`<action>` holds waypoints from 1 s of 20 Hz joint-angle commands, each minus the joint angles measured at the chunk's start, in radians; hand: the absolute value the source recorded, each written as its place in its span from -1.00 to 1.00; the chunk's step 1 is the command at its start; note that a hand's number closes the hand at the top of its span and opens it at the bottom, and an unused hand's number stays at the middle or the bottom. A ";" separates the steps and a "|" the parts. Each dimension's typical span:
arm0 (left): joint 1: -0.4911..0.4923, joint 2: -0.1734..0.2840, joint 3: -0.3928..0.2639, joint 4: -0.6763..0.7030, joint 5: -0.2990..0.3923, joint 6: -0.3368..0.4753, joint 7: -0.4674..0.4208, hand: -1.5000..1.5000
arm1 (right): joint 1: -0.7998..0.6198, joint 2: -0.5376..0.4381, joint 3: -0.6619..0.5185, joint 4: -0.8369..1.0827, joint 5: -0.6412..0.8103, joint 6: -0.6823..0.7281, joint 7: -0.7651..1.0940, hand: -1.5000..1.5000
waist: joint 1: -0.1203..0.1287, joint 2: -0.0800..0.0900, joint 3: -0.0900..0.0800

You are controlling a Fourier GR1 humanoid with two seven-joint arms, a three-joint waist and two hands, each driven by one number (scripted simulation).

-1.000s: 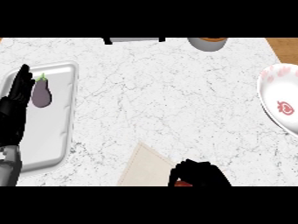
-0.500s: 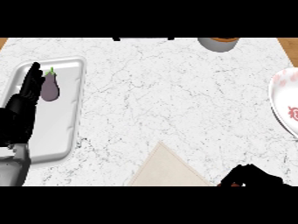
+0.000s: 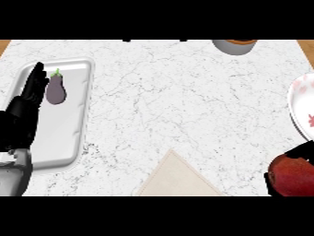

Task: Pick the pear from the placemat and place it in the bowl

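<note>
Counter [image 3: 173,92] – tray [image 3: 74,138] left, bowl [image 3: 309,110] at right edge, placemat [image 3: 176,177] bottom centre. Left hand [image 3: 16,122] rests over tray, fingers straight. Right hand [image 3: 312,154] curled round the pear [image 3: 296,177] – red, off the placemat, just below bowl. Likely smooth, rounded, slippery; grip the widest part.

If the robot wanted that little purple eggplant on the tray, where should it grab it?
Probably round the eggplant's plump lower body, from above, fingers closing across its width. It lies flat on the tray, green stem pointing away from the robot. The open left hand rests just beside it; the right hand is curled round the pear.
</note>
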 commanded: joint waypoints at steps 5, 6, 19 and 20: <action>-0.009 0.017 0.006 -0.046 0.000 -0.034 0.049 0.00 | -0.258 -0.196 -0.386 0.376 -0.242 -0.028 -0.169 1.00 | 0.012 -0.001 0.000; -0.027 -0.006 0.010 0.035 0.008 -0.029 -0.012 0.00 | -0.312 -0.271 -0.458 0.438 -0.288 -0.006 -0.188 1.00 | 0.008 0.003 0.000; 0.009 -0.051 -0.013 0.002 -0.028 -0.014 -0.050 0.00 | -0.639 -0.460 -0.481 1.345 -0.016 -0.391 -0.580 1.00 | 0.035 0.007 0.001; 0.003 -0.059 -0.029 -0.014 -0.031 -0.017 -0.011 0.00 | -0.673 -0.476 -0.481 1.420 0.002 -0.413 -0.589 1.00 | 0.040 0.008 0.001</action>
